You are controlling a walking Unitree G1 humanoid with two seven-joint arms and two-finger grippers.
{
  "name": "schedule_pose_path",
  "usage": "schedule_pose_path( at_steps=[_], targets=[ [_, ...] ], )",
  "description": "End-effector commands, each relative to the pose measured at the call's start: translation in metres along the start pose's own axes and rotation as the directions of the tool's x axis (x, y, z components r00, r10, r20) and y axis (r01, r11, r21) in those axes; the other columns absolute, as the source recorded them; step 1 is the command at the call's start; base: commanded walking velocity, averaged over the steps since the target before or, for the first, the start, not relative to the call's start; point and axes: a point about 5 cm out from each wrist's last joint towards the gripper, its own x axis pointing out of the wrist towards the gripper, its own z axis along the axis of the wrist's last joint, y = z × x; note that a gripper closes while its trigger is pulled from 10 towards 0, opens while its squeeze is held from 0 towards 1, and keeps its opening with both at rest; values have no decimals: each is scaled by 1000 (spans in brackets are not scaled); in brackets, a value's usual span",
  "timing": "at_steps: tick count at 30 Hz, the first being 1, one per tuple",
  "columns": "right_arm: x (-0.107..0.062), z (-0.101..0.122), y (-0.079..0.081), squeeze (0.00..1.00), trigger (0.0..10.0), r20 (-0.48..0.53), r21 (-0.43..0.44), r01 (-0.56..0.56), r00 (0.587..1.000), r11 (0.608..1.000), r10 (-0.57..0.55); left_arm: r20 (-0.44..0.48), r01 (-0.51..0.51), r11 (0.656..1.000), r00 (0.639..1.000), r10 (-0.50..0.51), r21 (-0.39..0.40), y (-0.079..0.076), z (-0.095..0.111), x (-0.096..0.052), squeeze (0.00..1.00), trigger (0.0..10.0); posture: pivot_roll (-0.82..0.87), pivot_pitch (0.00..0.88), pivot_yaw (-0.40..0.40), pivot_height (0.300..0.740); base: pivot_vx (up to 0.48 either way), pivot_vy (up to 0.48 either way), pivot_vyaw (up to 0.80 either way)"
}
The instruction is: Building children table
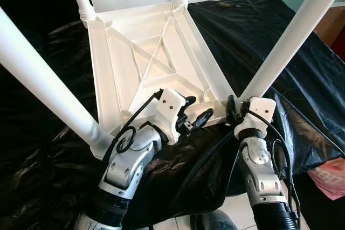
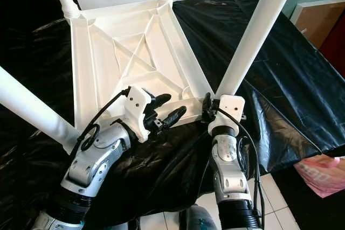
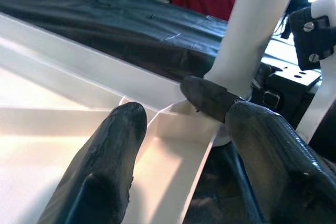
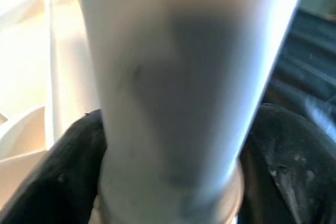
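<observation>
Black sheet [image 1: 280, 52] | right pincer [image 2: 207, 107] clamps table leg [image 2: 250, 33] (base)

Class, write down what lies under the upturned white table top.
A black plastic sheet spreads beneath the table top and beyond its edges. Whatever supports that sheet is covered, so it cannot be identified.

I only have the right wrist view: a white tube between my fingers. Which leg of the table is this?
Observer: The near right leg, gripped at its base by the right gripper.
Operator: How many legs are in?
Observer: Four stand on the upturned tabletop.
Operator: Where is the left gripper?
Observer: The left gripper hovers open over the tabletop's near edge, beside that leg.
Operator: What is under the table?
Observer: A black sheet.
</observation>
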Motion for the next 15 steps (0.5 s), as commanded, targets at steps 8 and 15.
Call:
schedule_pose_path(
  at_steps=[8,15],
  targets=[
    [5,15,-21,1000,10000,74,7,-148,986,989,147,-11,56,998,998,-57,-20,-5,-5,0,0,10000,-16,147,-42,740,0,0,0],
    [20,25,-25,0,10000,80,-20,-393,916,919,394,-3,128,991,992,-128,-33,-11,-7,0,0,10000,-25,136,-45,740,0,0,0]
  ],
)
